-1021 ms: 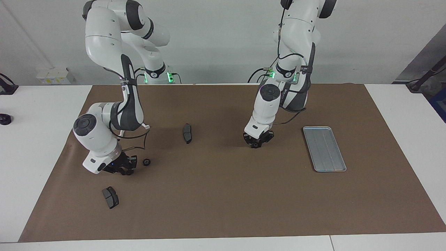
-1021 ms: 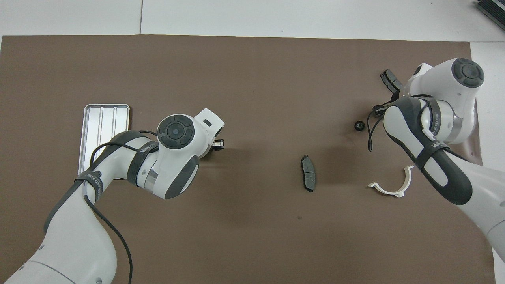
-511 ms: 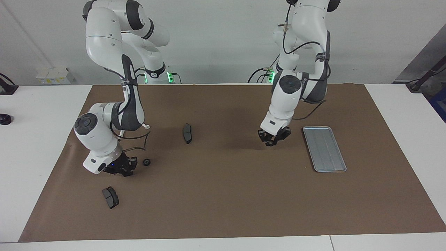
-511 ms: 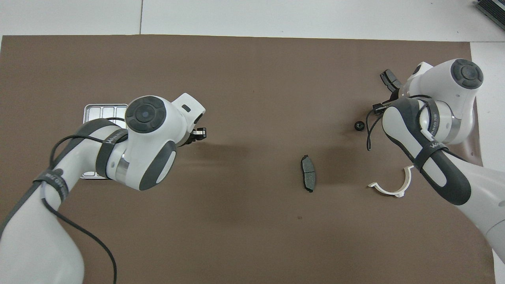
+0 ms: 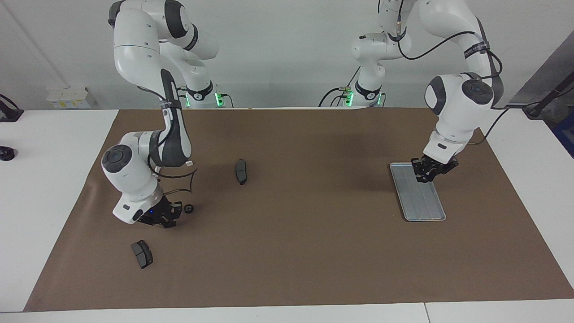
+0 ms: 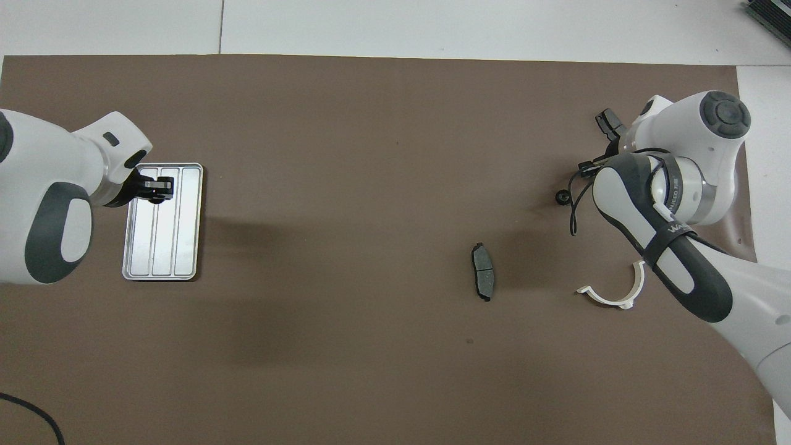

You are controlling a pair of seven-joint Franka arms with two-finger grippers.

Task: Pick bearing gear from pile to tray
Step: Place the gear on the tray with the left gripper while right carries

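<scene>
The silvery grooved tray lies toward the left arm's end of the table and also shows in the overhead view. My left gripper hangs just above it, shut on a small black gear. A second black gear lies on the mat toward the right arm's end. My right gripper is low over the mat, right beside that gear. In the overhead view the gear shows beside its fingers.
One dark brake pad lies mid-table. Another lies farther from the robots than the right gripper. A white half-ring lies nearer the robots, under the right arm. A brown mat covers the table.
My left gripper has swung from mid-table toward the left arm's end and now hangs over the tray. My right gripper has shifted slightly toward the loose gear.
</scene>
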